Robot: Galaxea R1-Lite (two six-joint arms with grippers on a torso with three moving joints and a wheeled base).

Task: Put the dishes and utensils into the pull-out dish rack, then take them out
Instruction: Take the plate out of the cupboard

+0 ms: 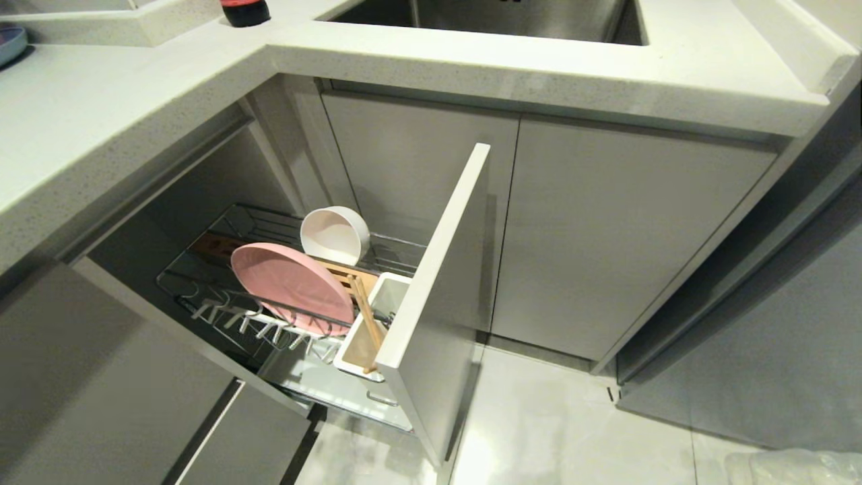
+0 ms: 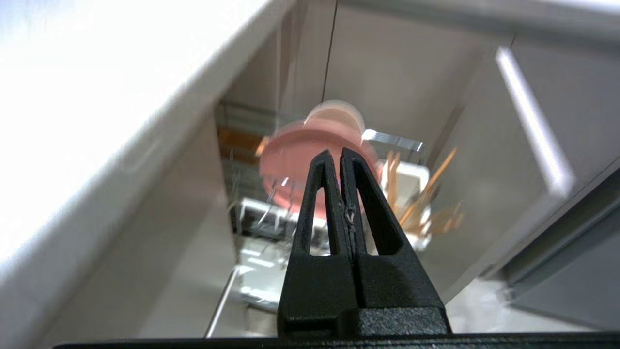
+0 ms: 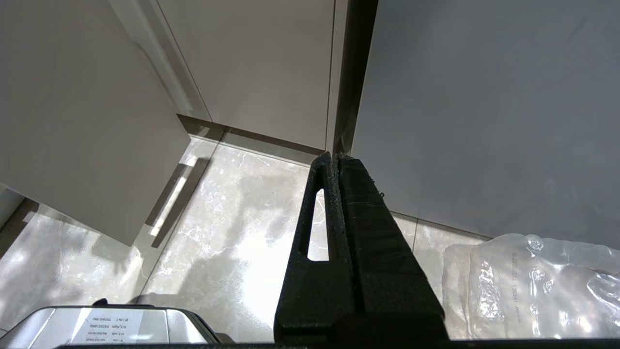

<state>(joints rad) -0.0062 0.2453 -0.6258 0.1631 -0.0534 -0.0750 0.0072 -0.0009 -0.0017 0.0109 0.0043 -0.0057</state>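
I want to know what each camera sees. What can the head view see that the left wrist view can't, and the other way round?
Only the head view shows the sink and the dark bottle on the counter.

Only the left wrist view shows the left gripper, its fingers shut and empty, pointing toward the rack.

Both show the pulled-out rack with the pink plate standing on edge, the white bowl behind it, and the chopsticks in the white cup.

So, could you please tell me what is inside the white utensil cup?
The pale wooden chopsticks stand in the white utensil cup, leaning over its rim. The cup's bottom is hidden by its walls, so no spoon can be made out.
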